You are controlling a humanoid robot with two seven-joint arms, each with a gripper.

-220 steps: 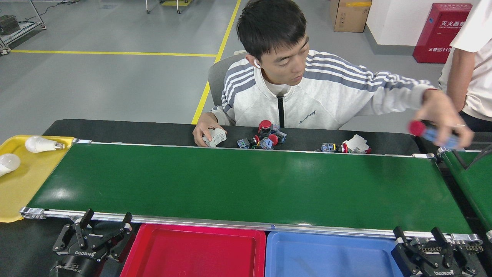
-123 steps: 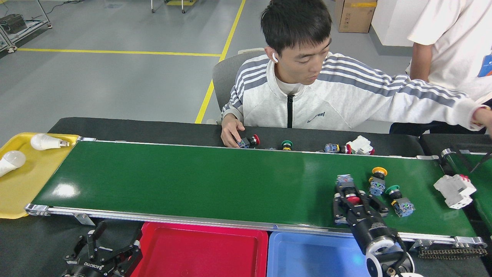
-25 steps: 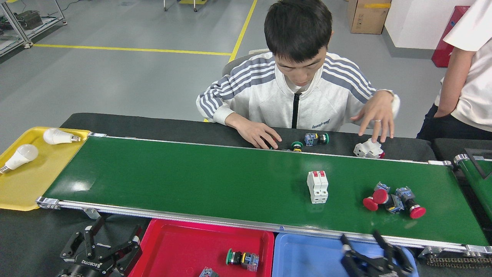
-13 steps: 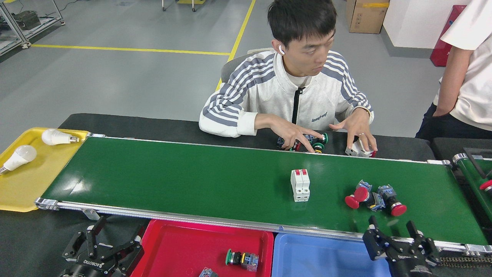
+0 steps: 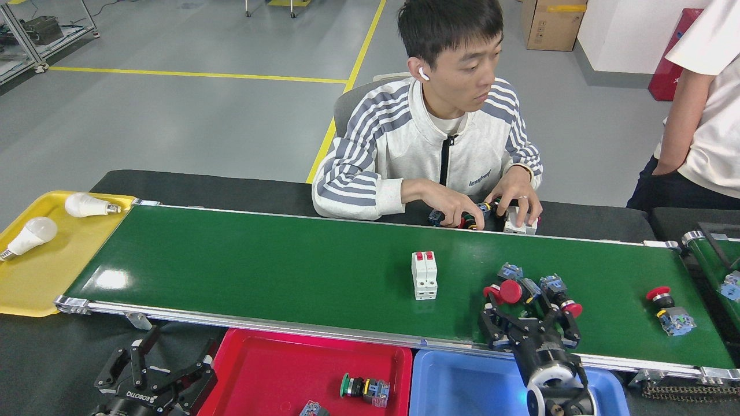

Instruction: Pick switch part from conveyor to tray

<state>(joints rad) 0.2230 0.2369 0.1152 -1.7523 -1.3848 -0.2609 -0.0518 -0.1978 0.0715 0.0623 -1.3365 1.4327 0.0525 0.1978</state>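
Observation:
On the conveyor [image 5: 260, 271], a cluster of red-capped switch parts [image 5: 523, 288] lies right of centre. My right gripper [image 5: 529, 312] reaches over the near rail. It is open, with its dark fingers spread around the cluster's near side and nothing held. Another red-capped switch part [image 5: 666, 309] sits near the belt's right end. The red tray [image 5: 260, 375] below the near rail holds a green-capped switch part [image 5: 364, 386] and another part [image 5: 313, 409] at the frame's bottom edge. My left gripper [image 5: 153, 370] rests open at lower left, off the belt.
A white circuit breaker [image 5: 424, 275] stands mid-belt. A blue tray [image 5: 462, 387] sits beside the red one. At the left end is a yellow tray [image 5: 34, 283] with two bulbs. A person's hands [image 5: 497, 205] handle parts at the far rail. A smaller angled belt [image 5: 714, 266] is at right.
The breaker and the red-capped cluster rode leftward on the belt. My right gripper moved from the near rail over to the cluster. A new red-capped part appeared at the belt's right end.

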